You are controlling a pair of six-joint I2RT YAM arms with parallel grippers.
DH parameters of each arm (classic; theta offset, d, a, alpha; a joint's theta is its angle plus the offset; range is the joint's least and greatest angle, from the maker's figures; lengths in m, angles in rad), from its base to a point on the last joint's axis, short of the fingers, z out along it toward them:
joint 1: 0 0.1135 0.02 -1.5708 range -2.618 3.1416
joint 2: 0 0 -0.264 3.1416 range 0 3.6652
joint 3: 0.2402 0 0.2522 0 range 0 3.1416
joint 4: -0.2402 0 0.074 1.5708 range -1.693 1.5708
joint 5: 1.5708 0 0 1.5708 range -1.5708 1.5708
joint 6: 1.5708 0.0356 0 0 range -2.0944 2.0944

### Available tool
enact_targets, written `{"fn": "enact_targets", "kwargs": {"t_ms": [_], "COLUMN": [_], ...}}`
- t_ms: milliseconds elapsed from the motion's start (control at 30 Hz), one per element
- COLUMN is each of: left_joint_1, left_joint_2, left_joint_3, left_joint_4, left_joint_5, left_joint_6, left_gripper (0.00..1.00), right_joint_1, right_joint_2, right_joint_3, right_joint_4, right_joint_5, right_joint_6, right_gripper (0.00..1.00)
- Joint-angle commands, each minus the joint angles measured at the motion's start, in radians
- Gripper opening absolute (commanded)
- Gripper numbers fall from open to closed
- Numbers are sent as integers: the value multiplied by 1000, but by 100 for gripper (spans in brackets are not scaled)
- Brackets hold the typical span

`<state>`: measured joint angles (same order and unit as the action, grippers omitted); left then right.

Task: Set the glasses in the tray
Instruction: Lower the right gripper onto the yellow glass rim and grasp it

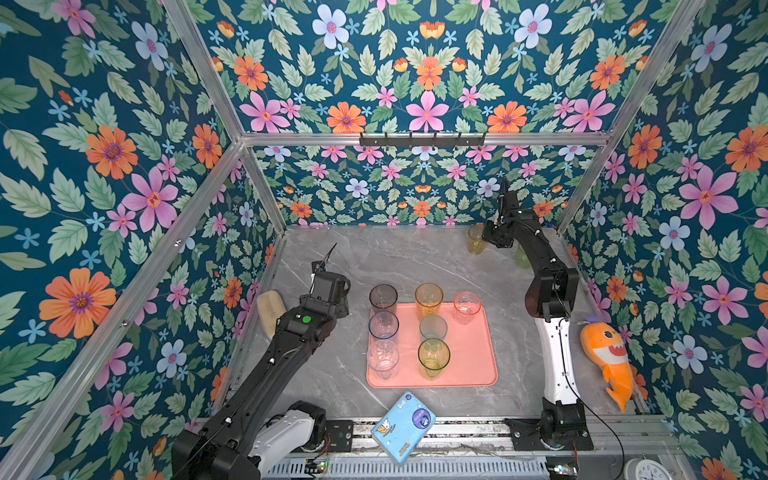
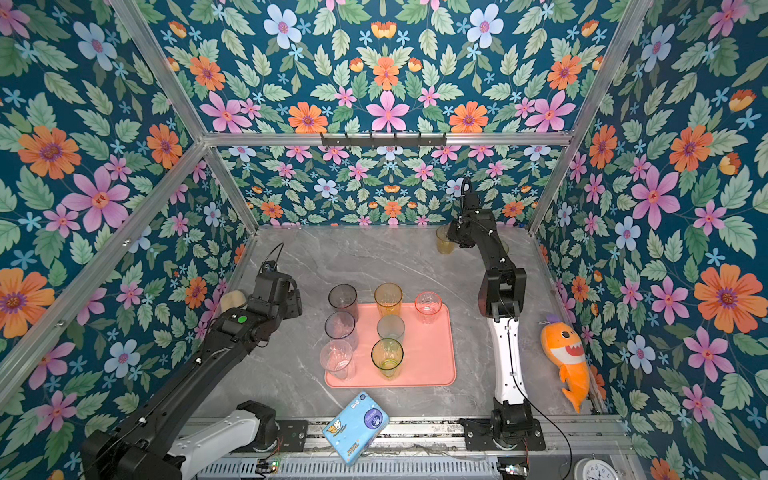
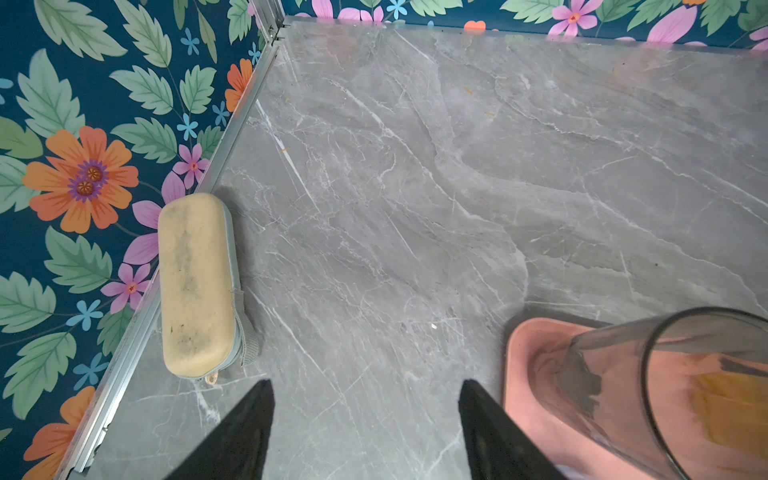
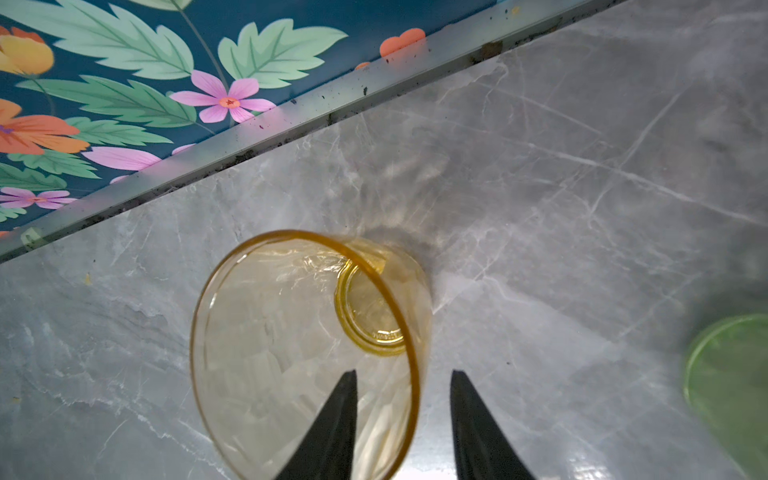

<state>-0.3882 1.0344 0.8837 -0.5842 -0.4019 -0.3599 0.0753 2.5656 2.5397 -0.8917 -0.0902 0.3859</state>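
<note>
I find the right gripper [image 4: 403,374] jaws apart astride the rim of the amber glass [image 4: 291,353], far right on the bench [image 4: 582,208], left gripper [image 3: 365,386] jaws apart and empty; a one-wall pinch could tip it.

A: Where do the top views sit?
B: High over the near edge, side by side, looking down across the whole grey marble-veined tabletop [image 1: 415,257]; they share nearly everything.
A: The wrist cameras?
B: Close and low. The left one catches a corner of the flat salmon-pink tray [image 3: 519,353], the right one an amber translucent tumbler [image 4: 291,353].
</note>
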Motion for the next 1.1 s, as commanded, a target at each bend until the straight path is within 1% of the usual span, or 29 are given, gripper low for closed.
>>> {"fn": "enact_targets", "kwargs": {"t_ms": [0,133,500,700,833,1067], "left_joint_1": [0,0,0,0,-1,0], "left_joint_2": [-2,3,-7,-4,-4,-3], "left_joint_3": [1,1,-3,0,-1,0], "left_joint_4": [-3,-2,0,0,0,1], "left_joint_5": [-15,-14,-17,-17,-17,-20], "left_joint_6": [7,6,2,3,3,5], "left_gripper": [73,73,73,73,73,73], "right_joint_1": [1,-2,-2,-3,-3,-3], "right_joint_2": [3,7,10,7,5,-25], "right_joint_3": [6,11,9,7,2,-24], "right_joint_4": [6,10,13,9,7,3], "right_joint_5": [-6,-8,-34,-39,-42,-75], "right_joint_6": [4,6,4,3,1,-14], "right_gripper": [37,34,17,11,9,2]}}
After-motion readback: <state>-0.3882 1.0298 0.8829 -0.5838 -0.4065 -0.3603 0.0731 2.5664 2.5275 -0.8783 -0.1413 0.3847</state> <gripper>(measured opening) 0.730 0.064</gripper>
